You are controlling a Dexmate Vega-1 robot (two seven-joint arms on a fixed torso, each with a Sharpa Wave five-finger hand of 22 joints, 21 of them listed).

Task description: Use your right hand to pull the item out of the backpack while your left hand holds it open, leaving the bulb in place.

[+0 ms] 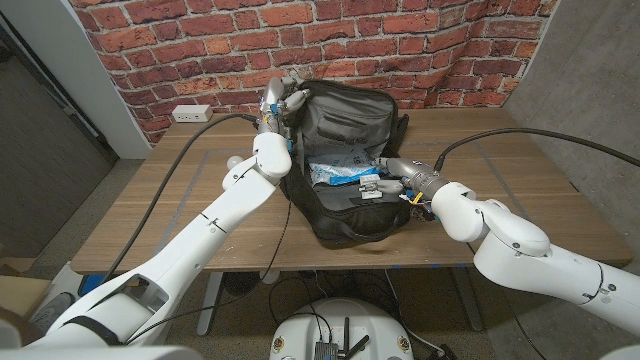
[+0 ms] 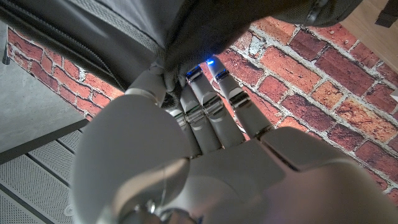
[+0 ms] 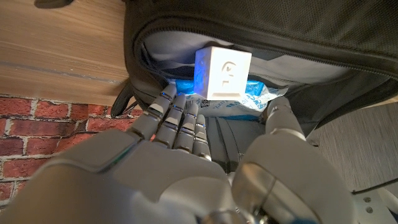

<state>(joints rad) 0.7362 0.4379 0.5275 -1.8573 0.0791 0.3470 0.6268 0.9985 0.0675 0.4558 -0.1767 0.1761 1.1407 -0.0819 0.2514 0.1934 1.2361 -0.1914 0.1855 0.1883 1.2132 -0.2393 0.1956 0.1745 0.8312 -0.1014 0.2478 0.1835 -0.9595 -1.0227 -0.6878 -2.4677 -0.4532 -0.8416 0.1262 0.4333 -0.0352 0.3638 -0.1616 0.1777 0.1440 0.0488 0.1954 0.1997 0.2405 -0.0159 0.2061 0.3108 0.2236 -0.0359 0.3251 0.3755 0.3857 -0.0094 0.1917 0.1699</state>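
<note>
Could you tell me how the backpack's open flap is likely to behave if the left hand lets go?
Probably floppy: the backpack is soft fabric, and its flap stands up where the left hand holds its edge. Released, it would likely sag over the opening and the white box.

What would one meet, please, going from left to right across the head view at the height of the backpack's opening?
White wall socket → left hand gripping the backpack's rim → black backpack → right hand at its opening → bare wooden table.

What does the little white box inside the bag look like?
Find the black backpack standing open in the middle of the wooden table. Inside its mouth, just past the right hand, sits a small white box with a faint printed symbol; unlike the crinkly blue-and-white packet beside it, it is plain and square-edged.
</note>
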